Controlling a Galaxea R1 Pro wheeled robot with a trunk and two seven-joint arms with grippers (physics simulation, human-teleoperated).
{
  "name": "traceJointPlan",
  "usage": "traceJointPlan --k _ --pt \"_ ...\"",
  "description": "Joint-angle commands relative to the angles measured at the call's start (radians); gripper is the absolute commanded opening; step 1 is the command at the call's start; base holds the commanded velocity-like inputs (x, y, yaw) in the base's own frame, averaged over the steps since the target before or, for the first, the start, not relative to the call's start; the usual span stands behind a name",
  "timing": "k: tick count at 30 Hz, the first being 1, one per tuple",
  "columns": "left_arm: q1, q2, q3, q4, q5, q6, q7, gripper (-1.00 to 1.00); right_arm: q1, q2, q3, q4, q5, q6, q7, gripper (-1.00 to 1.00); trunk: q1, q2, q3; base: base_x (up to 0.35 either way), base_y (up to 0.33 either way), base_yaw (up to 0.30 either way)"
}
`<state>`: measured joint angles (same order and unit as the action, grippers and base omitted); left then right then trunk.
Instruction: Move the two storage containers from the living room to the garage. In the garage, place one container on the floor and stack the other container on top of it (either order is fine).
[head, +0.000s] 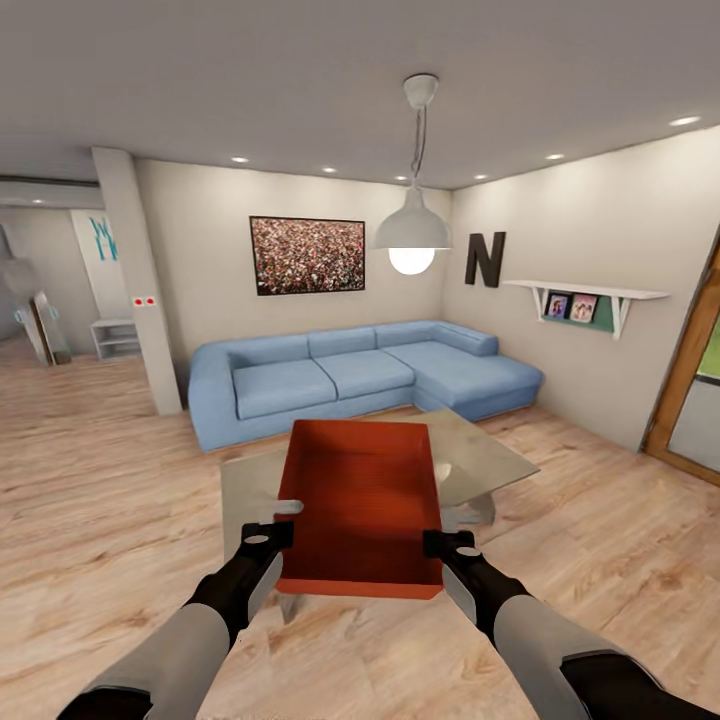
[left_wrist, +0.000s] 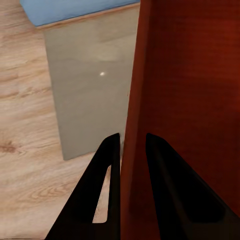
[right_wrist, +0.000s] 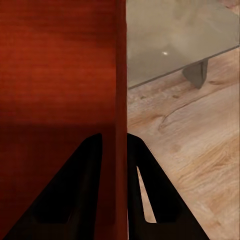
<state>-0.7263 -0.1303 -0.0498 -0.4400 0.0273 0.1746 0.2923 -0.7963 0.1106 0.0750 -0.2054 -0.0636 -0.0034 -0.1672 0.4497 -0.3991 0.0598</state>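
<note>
Head view: storage container (head: 362, 505) lengthwise away

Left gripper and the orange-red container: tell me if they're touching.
Touching. In the left wrist view the left gripper has its jaws closed on either side of the storage container's thin wall; the head view shows the container held above the glass table.

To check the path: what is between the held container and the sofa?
In the head view, the glass table lies between the container and the sofa, then a strip of wood floor.
</note>
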Motion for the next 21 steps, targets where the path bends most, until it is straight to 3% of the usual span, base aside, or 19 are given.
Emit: traceJointPlan --k 1,21 --pt "-0.001 0.001 0.004 -0.005 -0.029 0.009 0.013 -1.00 0.000 -0.022 0.003 0.003 -0.007 -0.001 -0.008 -1.00 0.000 -0.001 0.000 0.000 0.000 0.300" --pt "-0.001 0.001 0.004 -0.005 -0.029 0.009 0.013 -1.00 0.000 -0.022 0.003 0.003 -0.007 -0.001 -0.007 -1.00 0.000 -0.001 0.000 0.000 0.000 0.300"
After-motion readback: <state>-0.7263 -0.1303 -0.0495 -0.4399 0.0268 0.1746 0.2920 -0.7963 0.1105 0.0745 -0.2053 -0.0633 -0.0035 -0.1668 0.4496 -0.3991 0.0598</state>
